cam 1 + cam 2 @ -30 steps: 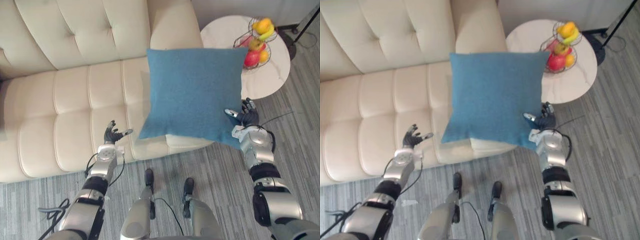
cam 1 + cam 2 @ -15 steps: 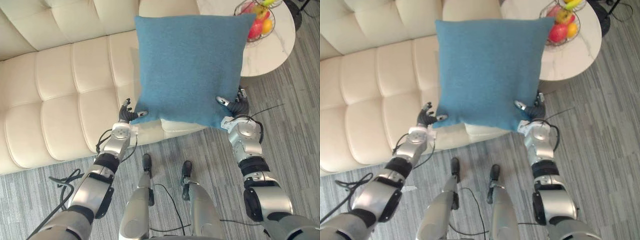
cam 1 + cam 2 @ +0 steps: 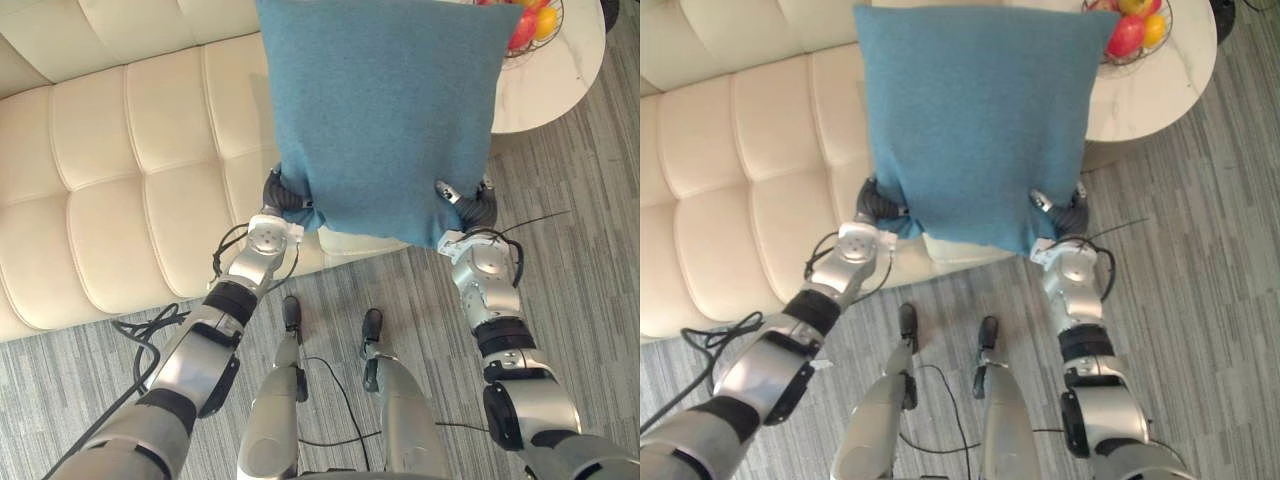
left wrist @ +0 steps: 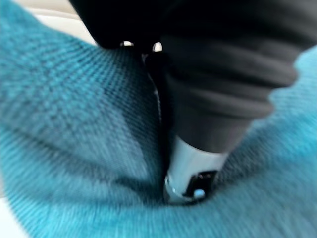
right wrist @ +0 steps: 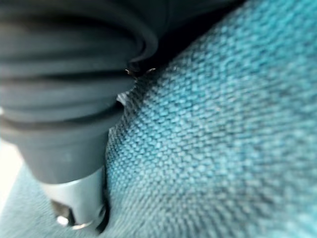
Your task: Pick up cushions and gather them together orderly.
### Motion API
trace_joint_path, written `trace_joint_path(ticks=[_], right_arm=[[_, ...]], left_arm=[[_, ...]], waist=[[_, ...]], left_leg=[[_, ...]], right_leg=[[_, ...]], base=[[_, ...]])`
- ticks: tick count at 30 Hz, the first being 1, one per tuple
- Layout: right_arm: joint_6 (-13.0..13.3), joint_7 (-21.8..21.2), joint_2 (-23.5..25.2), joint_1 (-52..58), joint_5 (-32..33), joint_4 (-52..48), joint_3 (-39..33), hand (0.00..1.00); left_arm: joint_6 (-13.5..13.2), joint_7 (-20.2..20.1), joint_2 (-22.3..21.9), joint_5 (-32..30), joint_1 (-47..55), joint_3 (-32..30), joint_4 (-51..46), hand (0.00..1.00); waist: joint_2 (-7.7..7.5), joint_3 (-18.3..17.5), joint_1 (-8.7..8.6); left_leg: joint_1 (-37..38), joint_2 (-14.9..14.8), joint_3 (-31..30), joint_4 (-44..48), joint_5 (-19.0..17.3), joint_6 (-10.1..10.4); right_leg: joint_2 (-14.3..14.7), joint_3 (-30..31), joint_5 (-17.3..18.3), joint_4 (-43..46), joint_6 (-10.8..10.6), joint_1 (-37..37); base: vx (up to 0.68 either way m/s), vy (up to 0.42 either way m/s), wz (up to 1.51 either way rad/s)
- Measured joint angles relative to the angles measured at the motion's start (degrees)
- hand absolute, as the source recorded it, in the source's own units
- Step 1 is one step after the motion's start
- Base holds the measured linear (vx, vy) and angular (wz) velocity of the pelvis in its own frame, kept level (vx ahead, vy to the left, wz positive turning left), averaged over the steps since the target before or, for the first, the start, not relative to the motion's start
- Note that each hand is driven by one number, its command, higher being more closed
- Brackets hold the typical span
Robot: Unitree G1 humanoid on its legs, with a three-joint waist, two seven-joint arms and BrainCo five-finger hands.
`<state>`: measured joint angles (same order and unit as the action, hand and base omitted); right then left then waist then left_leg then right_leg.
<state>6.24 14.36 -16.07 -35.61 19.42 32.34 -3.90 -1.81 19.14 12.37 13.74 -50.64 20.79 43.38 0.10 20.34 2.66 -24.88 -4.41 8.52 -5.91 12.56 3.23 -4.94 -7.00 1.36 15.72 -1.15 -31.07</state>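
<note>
While the left robot hand [image 3: 283, 192] and right robot hand [image 3: 470, 205] pinched its lower corners, the blue cushion [image 3: 385, 110] hung over the sofa [image 3: 120, 170]. Mid-carry; a tidy set-down seemed next.

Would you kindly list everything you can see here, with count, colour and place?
blue cushion: one, blue, held up in front of the sofa by its two lower corners
sofa: one, cream, tufted, behind the cushion
side table: one, white, round, beside the sofa's end
fruit basket: one, dark wire, on the side table
fruit: several pieces, red and orange-yellow, in the basket
floor: grey striped, in front of the sofa
left hand: one, closed on the cushion's lower left corner
right hand: one, pinching the cushion's lower right corner
</note>
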Motion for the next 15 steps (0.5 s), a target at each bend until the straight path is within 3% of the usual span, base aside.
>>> trace_joint_path(ticks=[9,15], right_arm=[[0.4,0.3,1.9,6.9,3.3,-3.2,-0.3,1.00],[0.0,0.3,7.0,23.2,2.8,-19.8,-0.3,1.00]], left_arm=[[-0.9,1.0,-0.1,1.7,4.3,0.0,-13.0,1.00],[-2.6,0.2,-0.3,1.9,20.0,-0.1,-28.4,1.00]], waist=[[0.00,0.0,0.07],[0.29,-0.3,-0.72]], left_leg=[[4.0,0.0,-0.5,0.0,-0.4,0.4],[8.1,0.1,-2.6,0.0,-2.0,1.7]], right_leg=[[0.0,-0.1,0.1,-1.1,0.0,4.4],[0.0,-1.1,1.4,-1.5,-0.4,9.2]], base=[[0.02,-0.017,0.00],[0.04,-0.023,0.09]])
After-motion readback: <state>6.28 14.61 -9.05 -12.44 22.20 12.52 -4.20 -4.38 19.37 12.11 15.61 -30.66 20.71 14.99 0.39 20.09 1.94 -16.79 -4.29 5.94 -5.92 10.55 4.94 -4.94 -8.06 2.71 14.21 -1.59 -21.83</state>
